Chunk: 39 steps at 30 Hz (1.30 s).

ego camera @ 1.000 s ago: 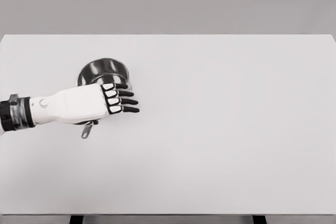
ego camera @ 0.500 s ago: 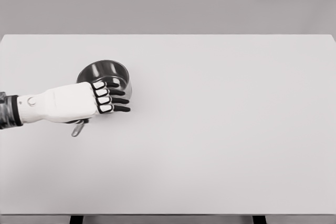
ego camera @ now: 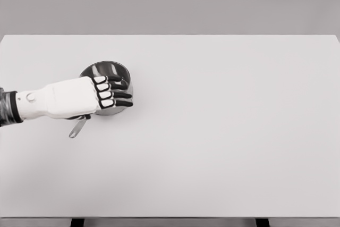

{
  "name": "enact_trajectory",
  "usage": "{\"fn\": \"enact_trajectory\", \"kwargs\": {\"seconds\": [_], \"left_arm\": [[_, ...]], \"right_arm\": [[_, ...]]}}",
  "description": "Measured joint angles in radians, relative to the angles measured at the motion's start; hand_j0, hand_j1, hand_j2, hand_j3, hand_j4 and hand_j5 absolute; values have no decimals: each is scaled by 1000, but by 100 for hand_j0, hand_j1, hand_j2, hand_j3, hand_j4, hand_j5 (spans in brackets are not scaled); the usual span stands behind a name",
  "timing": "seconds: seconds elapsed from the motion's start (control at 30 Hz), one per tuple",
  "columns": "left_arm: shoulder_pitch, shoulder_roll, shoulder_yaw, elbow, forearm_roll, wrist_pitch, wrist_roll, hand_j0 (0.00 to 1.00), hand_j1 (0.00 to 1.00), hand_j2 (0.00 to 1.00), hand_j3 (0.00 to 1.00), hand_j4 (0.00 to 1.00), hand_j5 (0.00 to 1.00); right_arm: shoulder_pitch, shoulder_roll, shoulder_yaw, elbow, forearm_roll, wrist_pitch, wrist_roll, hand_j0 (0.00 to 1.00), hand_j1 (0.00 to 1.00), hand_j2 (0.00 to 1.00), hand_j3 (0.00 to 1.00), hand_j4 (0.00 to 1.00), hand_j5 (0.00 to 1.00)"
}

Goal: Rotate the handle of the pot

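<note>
Head view: small steel pot (ego camera: 106,70) sits on the white table (ego camera: 223,131), toward the left edge, somewhat nearer the far edge than the near one. Its handle (ego camera: 77,128) sticks out toward the near-left, tip resting low near the tabletop.

Left hand (ego camera: 103,91) comes in from the left edge and lies over the near side of the pot, palm down. Fingers (ego camera: 121,94) are extended, held side by side and only slightly bent over the rim. They wrap nothing that I can see. The palm covers the handle root, so I can't tell whether the thumb underneath is touching the handle or the pot wall. Right hand not in view.

Handling, my read:
- Pot is rigid polished metal, likely light and empty. It should slide or spin on the smooth table with little push.
- Shiny wall is slippery for fingertip contact, so a poor place to grip.
- Handle is thin, stiff, and gives the longest lever. Best contact is near the free tip or mid-handle, pushed sideways to swing it around the pot body.
- Risk: pressing down on the rim could tip the pot or skate it away instead of turning it.
</note>
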Motion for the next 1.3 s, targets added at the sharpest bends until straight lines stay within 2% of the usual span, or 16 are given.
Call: {"fn": "enact_trajectory", "kwargs": {"seconds": [0.2, 0.53, 0.93, 1.3], "left_arm": [[41, -11, -5, 0, -3, 0, -3, 100, 100, 100, 100, 100, 100], [40, -47, -8, 0, -102, 0, -10, 100, 100, 100, 100, 100, 100], [44, -39, -7, 1, -164, 0, -13, 100, 100, 100, 100, 100, 100], [43, -19, 3, 2, -181, 0, -13, 100, 100, 100, 100, 100, 100]], "right_arm": [[0, 0, 1, 0, 0, 0, -1, 100, 100, 100, 100, 100, 100], [0, 0, 1, 0, 0, 0, -1, 100, 100, 100, 100, 100, 100], [0, 0, 1, 0, 0, 0, -1, 100, 100, 100, 100, 100, 100], [0, 0, 1, 0, 0, 0, -1, 100, 100, 100, 100, 100, 100]]}}
